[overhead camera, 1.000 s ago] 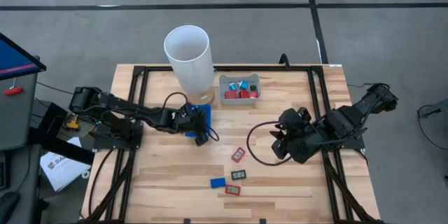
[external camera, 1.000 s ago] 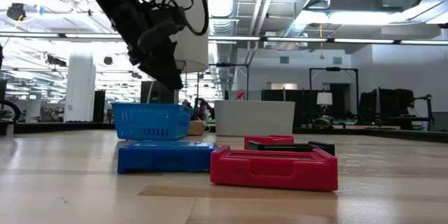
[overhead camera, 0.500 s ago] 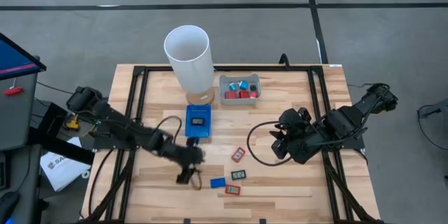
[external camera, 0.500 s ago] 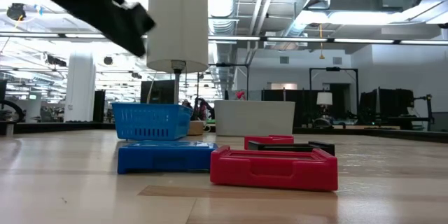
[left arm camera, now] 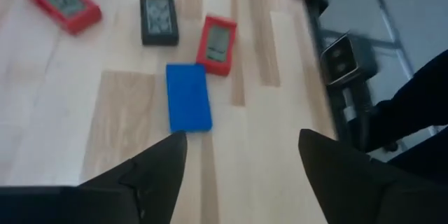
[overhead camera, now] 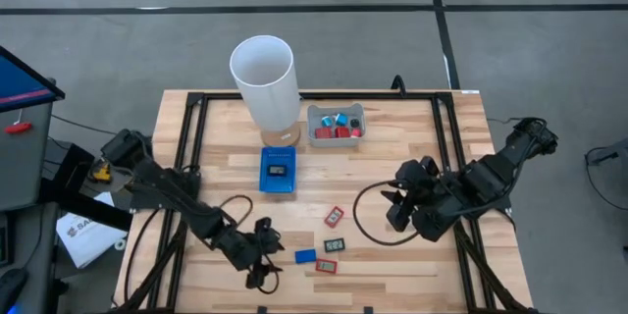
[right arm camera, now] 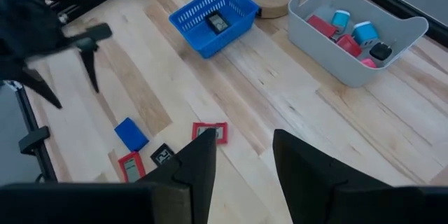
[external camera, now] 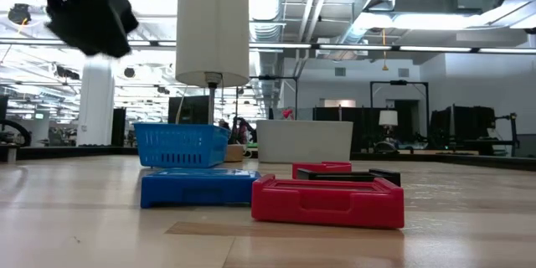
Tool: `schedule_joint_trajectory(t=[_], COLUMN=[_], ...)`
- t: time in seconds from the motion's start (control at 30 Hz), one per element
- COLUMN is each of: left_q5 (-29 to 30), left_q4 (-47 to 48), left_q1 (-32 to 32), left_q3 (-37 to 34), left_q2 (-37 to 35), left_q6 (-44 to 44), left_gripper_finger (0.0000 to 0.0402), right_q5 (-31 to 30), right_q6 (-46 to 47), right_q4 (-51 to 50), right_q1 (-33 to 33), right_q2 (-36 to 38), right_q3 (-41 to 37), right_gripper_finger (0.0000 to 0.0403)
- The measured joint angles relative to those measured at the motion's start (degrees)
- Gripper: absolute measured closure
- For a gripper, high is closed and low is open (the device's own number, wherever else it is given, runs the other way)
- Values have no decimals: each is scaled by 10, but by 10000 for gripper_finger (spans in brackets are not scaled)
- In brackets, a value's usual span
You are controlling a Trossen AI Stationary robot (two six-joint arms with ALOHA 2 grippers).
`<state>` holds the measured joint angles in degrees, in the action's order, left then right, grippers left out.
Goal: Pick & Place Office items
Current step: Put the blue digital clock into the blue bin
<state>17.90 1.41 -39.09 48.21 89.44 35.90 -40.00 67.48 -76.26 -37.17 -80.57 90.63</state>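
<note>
Loose office items lie flat on the wood near the table's near edge: a blue piece (overhead camera: 305, 255), a red one (overhead camera: 326, 266), a black one (overhead camera: 335, 245) and another red one (overhead camera: 335, 217). My left gripper (overhead camera: 265, 253) is open and empty, just left of the blue piece (left arm camera: 188, 98) and above the table; it also shows in the low view (external camera: 88, 17). My right gripper (overhead camera: 393, 208) is open and empty, right of the pieces. A blue basket (overhead camera: 278, 170) holds a black piece (right arm camera: 218, 22).
A tall white cylinder (overhead camera: 265, 78) on a round wooden base stands at the far side. Beside it a grey bin (overhead camera: 336, 123) holds red, blue and black pieces. Black frame rails (overhead camera: 191, 147) run along the table's left and right sides.
My left gripper has swung from over the blue basket toward the table's near edge and now hangs just left of the blue piece, still open. The basket with its black piece has come into sight. My right gripper has shifted slightly toward the near edge.
</note>
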Motion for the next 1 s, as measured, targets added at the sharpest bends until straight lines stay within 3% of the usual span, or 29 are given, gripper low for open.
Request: schedule_joint_trajectory(t=[0.33, 0.7, 1.0], left_q5=[90, 97, 107], left_q4=[5, -2, -1], left_q1=[6, 19, 22], left_q3=[59, 109, 112], left_q2=[133, 208, 242], left_q6=[-36, -35, 44], left_gripper_finger=[124, 124, 135], right_q5=[-2, -10, -35], right_q6=[0, -9, -10], right_q4=[-1, -1, -1], right_q1=[-33, -68, -92], right_q2=[2, 22, 29], right_q3=[0, 0, 0], right_gripper_finger=[267, 267, 267])
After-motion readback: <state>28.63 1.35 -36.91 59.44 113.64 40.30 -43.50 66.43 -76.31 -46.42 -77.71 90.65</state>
